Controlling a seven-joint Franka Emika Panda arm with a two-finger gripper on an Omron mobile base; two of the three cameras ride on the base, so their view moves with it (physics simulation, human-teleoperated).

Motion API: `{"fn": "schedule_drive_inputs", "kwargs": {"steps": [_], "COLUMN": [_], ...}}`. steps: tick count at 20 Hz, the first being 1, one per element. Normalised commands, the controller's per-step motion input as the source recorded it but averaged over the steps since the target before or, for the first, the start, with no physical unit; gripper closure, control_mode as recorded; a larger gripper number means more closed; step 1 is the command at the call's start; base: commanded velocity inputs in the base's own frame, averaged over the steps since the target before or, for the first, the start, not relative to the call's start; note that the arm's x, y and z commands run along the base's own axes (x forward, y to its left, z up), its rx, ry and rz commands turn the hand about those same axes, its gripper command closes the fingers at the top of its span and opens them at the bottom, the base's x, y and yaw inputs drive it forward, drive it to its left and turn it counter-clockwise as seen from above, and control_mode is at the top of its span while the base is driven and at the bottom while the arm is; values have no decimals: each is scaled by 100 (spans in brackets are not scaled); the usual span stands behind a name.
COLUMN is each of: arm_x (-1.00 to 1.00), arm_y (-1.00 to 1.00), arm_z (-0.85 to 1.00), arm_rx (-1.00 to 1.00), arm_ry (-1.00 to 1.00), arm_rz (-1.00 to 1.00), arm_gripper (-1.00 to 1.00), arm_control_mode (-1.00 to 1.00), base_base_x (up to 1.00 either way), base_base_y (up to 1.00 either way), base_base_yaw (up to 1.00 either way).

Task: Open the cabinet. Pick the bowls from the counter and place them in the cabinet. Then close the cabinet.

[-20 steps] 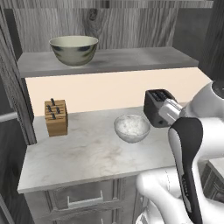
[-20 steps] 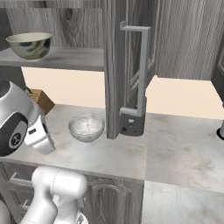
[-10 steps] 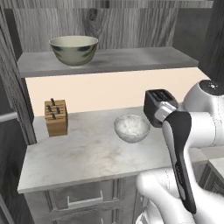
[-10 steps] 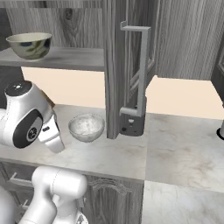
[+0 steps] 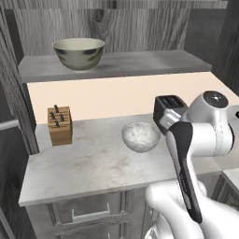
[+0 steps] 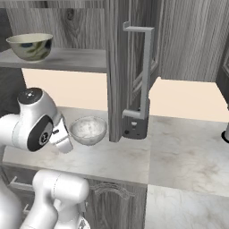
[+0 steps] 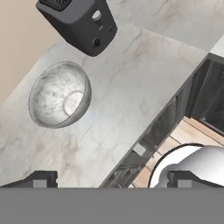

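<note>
The cabinet [image 5: 140, 63] stands open, and its right door [image 6: 117, 67] swings out over the counter [image 5: 93, 163] with its bar handle [image 6: 145, 71] facing me. The beige-olive bowl [image 5: 78, 52] sits on the grey shelf at the left [image 6: 30, 46]. The white-grey marbled bowl [image 5: 140, 136] rests upright on the counter, just left of the open door [image 6: 88, 129]. In the hand view my gripper [image 7: 114, 180] is open and empty, looking down with the marbled bowl [image 7: 59, 94] up and to the left of the fingertips.
A dark toaster [image 5: 169, 112] stands to the right of the marbled bowl [image 7: 78, 22], a little further back. A wooden knife block [image 5: 59, 125] is at the counter's left back. The counter's front edge and drawer fronts [image 7: 166, 127] lie under the hand. The toaster sits partly hidden behind the door.
My arm has swung in toward the counter, its upper joint now standing beside the marbled bowl. Both bowls and the door have stayed put.
</note>
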Motion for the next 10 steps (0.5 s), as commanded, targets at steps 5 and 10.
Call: {"fn": "schedule_drive_inputs", "kwargs": {"steps": [5, 10], "arm_x": [51, 62], "arm_y": [0, -4], "arm_z": [-22, -17], "arm_rx": [0, 0], "arm_ry": [0, 1], "arm_rz": [1, 0], "arm_gripper": [-100, -100], "arm_control_mode": [-100, -100], "base_base_x": [0, 0], "base_base_y": [0, 0], "base_base_yaw": [0, 0]}}
